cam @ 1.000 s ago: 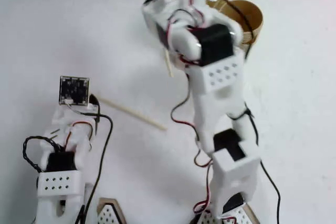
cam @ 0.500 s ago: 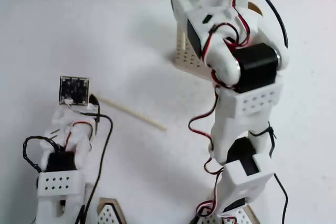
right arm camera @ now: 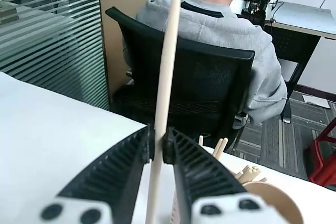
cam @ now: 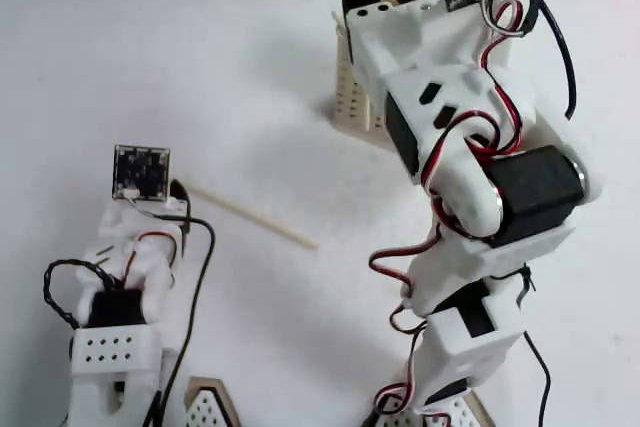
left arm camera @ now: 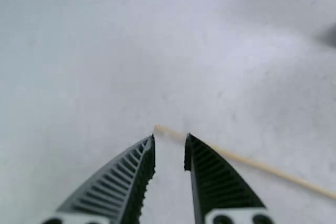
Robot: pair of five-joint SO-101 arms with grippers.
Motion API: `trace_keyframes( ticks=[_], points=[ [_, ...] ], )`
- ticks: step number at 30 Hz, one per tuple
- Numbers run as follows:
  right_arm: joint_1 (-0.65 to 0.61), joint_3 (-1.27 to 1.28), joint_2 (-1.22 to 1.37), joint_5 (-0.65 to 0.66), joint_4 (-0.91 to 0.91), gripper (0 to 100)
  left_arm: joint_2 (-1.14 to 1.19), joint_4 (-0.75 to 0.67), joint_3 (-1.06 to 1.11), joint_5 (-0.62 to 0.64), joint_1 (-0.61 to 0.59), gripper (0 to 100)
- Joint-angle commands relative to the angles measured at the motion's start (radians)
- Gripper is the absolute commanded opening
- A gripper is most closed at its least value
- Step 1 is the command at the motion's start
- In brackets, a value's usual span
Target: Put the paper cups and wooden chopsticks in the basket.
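Observation:
A wooden chopstick (cam: 250,215) lies slanted on the white table (cam: 150,57). My left gripper (cam: 177,191) rests at its left end. In the left wrist view that gripper (left arm camera: 169,141) is open by a narrow gap, and the chopstick's tip (left arm camera: 160,129) lies just past the fingertips, untouched. My right gripper (right arm camera: 158,145) is shut on a second chopstick (right arm camera: 164,72), held upright and high. The right arm (cam: 470,147) hangs over the basket, whose beige perforated wall (cam: 352,97) shows beside it. Below the right gripper I see a brown paper cup rim (right arm camera: 275,203) and several chopstick tips (right arm camera: 219,148).
Behind the far table edge a person sits in a black mesh chair (right arm camera: 210,87), facing away. The left half of the table is bare apart from the lying chopstick. Red and black cables (cam: 400,247) trail down the right arm.
The right arm has risen and swung right with its chopstick, now covering the brown cup and most of the basket. The left arm and the lying chopstick have not moved.

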Motion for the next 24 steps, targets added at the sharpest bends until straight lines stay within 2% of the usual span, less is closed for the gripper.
trace_keyframes(
  ticks=[1, 10, 16, 24],
  points=[
    [0.013, -0.023, -0.045, -0.009, 0.005, 1.7, -0.019, -0.026, -0.008, 0.0, -0.008, 11],
    [0.013, 0.008, -0.051, -0.009, 0.01, 1.6, -0.019, -0.026, -0.008, 0.0, -0.01, 11],
    [0.004, 0.287, -0.213, -0.029, 0.004, 1.6, -0.019, -0.026, -0.008, 0.0, -0.008, 11],
    [0.09, 0.503, -0.282, -0.084, -0.302, 1.6, -0.019, -0.026, -0.008, 0.0, -0.005, 11]
  ],
)
